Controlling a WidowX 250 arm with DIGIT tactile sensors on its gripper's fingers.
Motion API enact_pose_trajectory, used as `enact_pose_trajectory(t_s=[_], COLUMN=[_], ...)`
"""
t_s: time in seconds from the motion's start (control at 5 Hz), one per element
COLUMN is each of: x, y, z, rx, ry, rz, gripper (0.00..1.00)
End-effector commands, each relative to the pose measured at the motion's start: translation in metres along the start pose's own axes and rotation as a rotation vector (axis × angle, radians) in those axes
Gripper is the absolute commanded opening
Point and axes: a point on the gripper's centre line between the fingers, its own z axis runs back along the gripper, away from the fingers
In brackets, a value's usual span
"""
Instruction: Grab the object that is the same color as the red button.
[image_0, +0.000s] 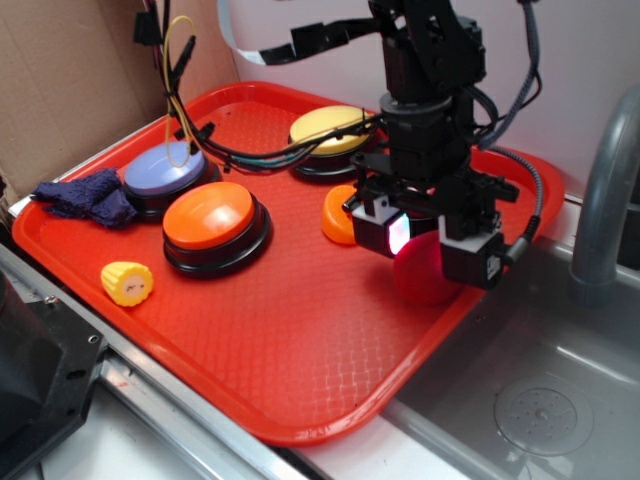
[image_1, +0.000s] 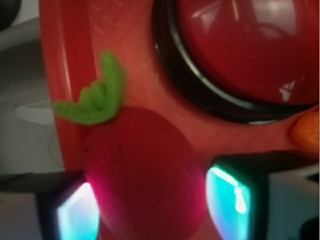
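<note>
The end effector (image_0: 440, 243) straddles the red plush fruit (image_1: 142, 172) at the tray's (image_0: 250, 350) sink-side rim, beside the red button (image_1: 245, 47); fingers flank it, contact unclear, so the squeeze and lift seem left

The black, blocky arm (image_0: 428, 90) carries grey braided cable (image_0: 535, 215) and a flat ribbon cable (image_0: 262, 45), ending in white-faced fingers (image_0: 384, 225) with glowing teal pads (image_1: 227, 200).
</note>
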Motion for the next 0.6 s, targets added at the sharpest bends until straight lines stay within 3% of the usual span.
enact_pose_trajectory(t_s=[0.0, 0.4], x=[0.01, 0.007], y=[-0.005, 0.02], z=[0.011, 0.045], rx=[-0.015, 0.0], ry=[-0.033, -0.039], rz=[-0.041, -0.136], gripper=[0.0, 0.0])
